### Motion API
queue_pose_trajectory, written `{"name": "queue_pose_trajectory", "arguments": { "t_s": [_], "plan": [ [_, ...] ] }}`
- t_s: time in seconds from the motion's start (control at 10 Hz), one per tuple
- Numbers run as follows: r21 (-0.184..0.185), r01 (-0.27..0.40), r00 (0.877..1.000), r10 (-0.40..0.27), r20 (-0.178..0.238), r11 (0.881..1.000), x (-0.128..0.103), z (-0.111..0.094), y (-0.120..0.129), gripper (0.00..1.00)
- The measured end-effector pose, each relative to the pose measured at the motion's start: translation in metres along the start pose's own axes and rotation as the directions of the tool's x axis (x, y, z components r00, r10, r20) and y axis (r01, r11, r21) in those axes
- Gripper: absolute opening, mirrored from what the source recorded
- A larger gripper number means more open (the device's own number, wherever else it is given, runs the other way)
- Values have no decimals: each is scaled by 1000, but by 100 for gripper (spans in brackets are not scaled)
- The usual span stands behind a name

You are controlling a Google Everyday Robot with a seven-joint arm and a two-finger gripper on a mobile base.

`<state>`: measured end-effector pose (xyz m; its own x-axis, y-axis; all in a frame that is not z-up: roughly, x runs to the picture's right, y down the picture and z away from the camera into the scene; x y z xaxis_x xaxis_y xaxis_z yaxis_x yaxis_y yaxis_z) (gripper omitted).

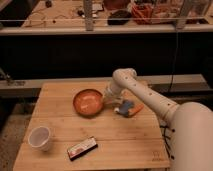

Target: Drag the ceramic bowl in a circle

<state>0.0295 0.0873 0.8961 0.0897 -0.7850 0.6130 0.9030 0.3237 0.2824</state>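
Gripper [105, 98]: sits at the right rim of the ceramic bowl, a little below centre of the frame. I cannot tell from here how it stands on the rim.
Arm [145, 95]: white, comes in from the lower right, elbows at upper centre and drops down-left to the bowl.
Ceramic bowl [88, 101]: round, shallow, orange-brown, darker rim. Upright on the wooden table [125, 145], centre-left of the frame, toward the back half of the board.
White cup [39, 137]: lower left, well apart from the bowl.
Flat packet [82, 148]: dark with a pale label, lower centre, near the front edge, apart from the cup.
Blue and orange item [128, 108]: just right of the bowl, under the forearm; I cannot make out what it is.
Handling, my read: glazed ceramic, stiff, moderately heavy for its size, slick at the rim. It should slide on the wood without tipping if I keep the pull low and level. Chips if knocked.
Where to hold: the rim on the right side, where the gripper already is.
Risk: the blue and orange item lies close on the right; a wide circle that way could bump it. The left and front sides look freer.
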Motion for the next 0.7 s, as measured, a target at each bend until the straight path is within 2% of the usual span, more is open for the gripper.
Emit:
{"name": "queue_pose_trajectory", "arguments": {
  "t_s": [0.3, 0.4, 0.5, 0.7],
  "plan": [
    [-19, 51, 999, -51, 5, 999, -57, -20, -1, 2],
    [-16, 82, 996, -82, 22, 996, -78, -21, -4, 2],
    [-8, 119, 992, -119, 38, 993, -94, -15, -15, 2],
    [20, 148, 988, -149, 45, 989, -104, -2, -37, 2]
  ]
}}
